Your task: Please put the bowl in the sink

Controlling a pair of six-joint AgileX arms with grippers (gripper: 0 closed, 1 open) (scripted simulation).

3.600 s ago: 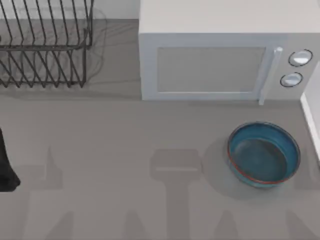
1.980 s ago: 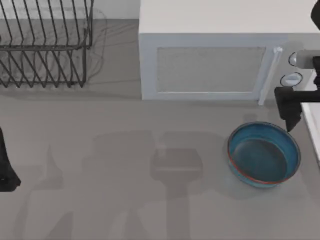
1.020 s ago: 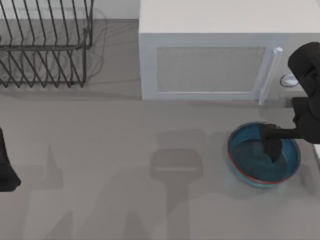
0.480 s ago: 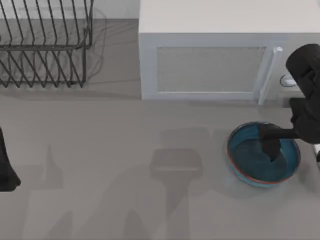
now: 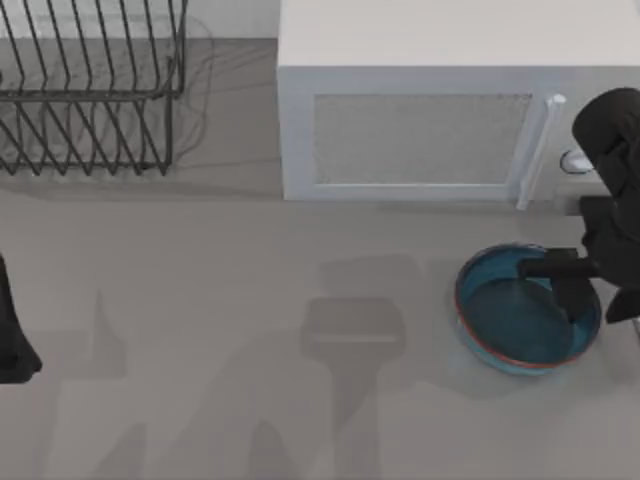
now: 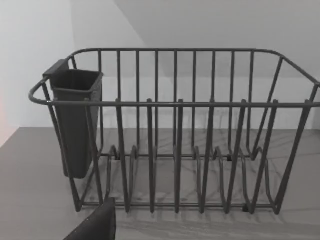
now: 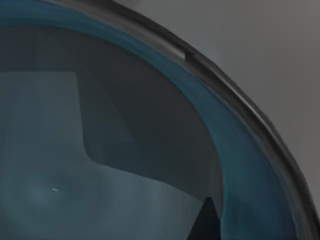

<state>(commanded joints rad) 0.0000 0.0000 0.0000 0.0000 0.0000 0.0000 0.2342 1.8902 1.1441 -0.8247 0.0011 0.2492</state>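
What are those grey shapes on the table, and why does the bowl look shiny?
Top view: soft arm shadows lie on the bare table, left of the bowl. Right wrist view: the glossy bowl inside shows angular dark reflections.

The bowl [image 5: 510,320] near the desk's right edge is glossy blue inside and out, with a thin reddish-brown rim; in the right wrist view its inner wall [image 7: 150,150] shades from bright blue at the lip to a dull grey-blue lower down. The right gripper [image 5: 572,290] over the bowl's right side is matt black. The desk [image 5: 250,280] is plain mid-grey, crossed by darker grey shadows. The microwave [image 5: 440,110] at the far edge is off-white, its door panel finely speckled grey, with two silvery round knobs. The dish rack [image 6: 175,140] at the far left corner is dark grey wire, with a dark grey cup. The left arm [image 5: 12,330] at the left edge is black.
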